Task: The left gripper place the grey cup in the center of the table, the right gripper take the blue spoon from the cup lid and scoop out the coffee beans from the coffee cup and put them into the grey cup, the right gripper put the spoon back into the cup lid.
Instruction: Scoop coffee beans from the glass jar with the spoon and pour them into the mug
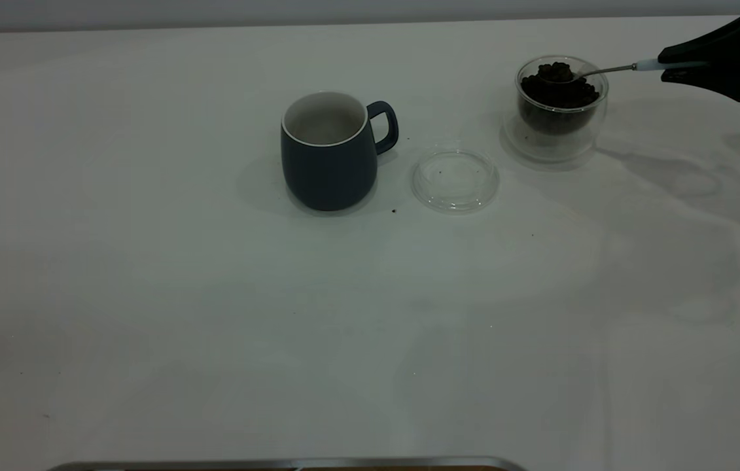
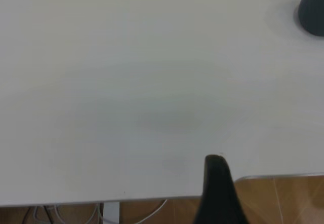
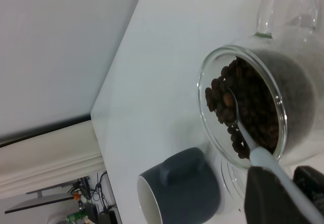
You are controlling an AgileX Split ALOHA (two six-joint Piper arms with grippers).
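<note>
Grey cup (image 1: 328, 157) nearest the outside camera: upright on the table (image 1: 212, 314), handle turned toward my right gripper (image 1: 665, 67), inside white with no beans showing. Well apart from my claw, beyond the glassware.

Cup lid (image 1: 455, 180) lies flat just beside the cup's handle, between the cup and the coffee cup (image 1: 559, 111), touching neither.

My right gripper is clamped on the pale handle of the blue spoon (image 1: 605, 69), which runs out nearly level from my fingertips. Its metal bowl sits at the mouth of the coffee cup, directly ahead of the claw, carrying a small heap of coffee beans (image 1: 556, 70). More beans fill the glass below.

Left gripper: only one dark finger (image 2: 217, 191) shows at the table's edge, far from the cup; it is open.
</note>
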